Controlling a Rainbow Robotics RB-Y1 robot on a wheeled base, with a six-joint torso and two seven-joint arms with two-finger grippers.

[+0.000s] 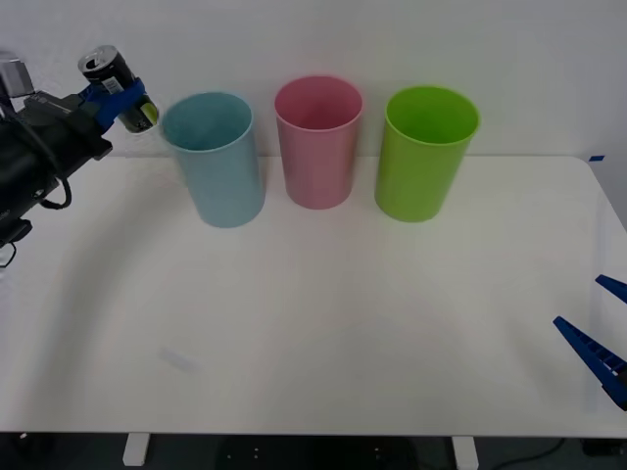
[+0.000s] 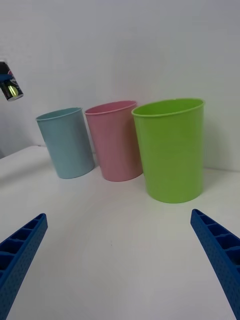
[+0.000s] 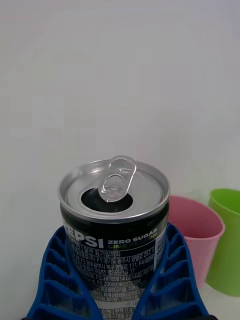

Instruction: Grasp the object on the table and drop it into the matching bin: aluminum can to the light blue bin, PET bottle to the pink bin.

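My left gripper (image 1: 121, 94) is raised at the far left, just left of the light blue bin (image 1: 214, 157), and is shut on the aluminum can (image 1: 116, 82). The can (image 3: 114, 220) is black with an opened silver top, held between the blue fingers (image 3: 60, 280). It hangs tilted above the table (image 1: 313, 323), slightly higher than the bin's rim. From the right wrist the can (image 2: 10, 86) appears up beside the light blue bin (image 2: 67, 142). The pink bin (image 1: 318, 140) stands right of the blue one. My right gripper (image 1: 600, 333) rests open at the table's right edge.
A lime green bin (image 1: 425, 152) stands right of the pink bin (image 2: 116, 140), with all three bins in a row near the table's back edge against a white wall. The lime green bin (image 2: 172, 149) is the closest one to my right gripper (image 2: 120, 260).
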